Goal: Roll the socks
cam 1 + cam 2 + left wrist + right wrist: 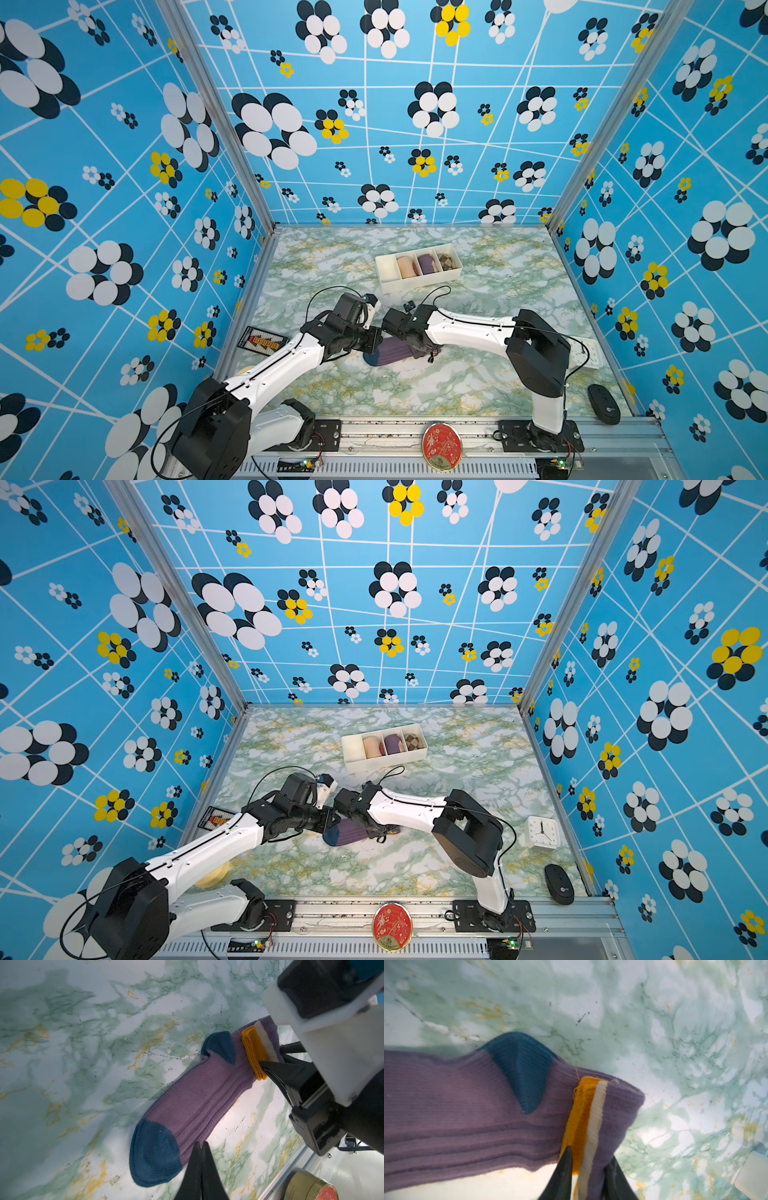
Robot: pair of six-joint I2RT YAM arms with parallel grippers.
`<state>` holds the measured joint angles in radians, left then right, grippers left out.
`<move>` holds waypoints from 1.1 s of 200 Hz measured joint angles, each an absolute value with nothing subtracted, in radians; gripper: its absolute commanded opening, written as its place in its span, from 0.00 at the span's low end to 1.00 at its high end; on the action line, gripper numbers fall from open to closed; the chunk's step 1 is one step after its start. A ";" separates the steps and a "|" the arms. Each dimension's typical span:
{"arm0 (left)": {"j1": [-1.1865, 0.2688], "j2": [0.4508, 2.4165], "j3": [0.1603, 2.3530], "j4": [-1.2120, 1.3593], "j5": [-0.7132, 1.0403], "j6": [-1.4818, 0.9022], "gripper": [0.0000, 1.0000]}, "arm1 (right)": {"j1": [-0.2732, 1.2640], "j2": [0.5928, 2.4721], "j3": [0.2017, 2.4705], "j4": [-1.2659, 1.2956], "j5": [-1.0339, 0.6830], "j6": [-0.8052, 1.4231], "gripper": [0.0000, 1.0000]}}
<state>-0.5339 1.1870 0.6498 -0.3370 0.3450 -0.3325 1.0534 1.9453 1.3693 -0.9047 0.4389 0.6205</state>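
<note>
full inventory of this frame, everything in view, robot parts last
socks: 1 flat stack, purple, teal toe and heel, yellow cuff folded back; table centre
tray: 1, white, four compartments; behind socks
peach roll, purple roll, brown checked roll: 1 each; own tray compartments, leftmost empty
card: 1, black and orange; left edge
clock: 1, white; right side
mouse: 1, black; front right
tin: 1, red-gold, round; front rail
disc: 1, pale yellow; partly under left arm
left gripper: black, shut, at toe end
right gripper: black, astride folded cuff, grip unclear
</note>
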 measured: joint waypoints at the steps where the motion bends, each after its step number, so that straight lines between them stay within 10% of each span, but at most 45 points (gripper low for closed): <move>1: -0.534 1.187 0.650 -0.337 0.345 -0.332 0.05 | 1.053 1.945 1.369 -0.904 0.438 0.620 0.28; 220: -0.534 1.187 0.650 -0.337 0.345 -0.332 0.05 | 1.024 1.826 1.209 -0.635 0.199 0.612 0.40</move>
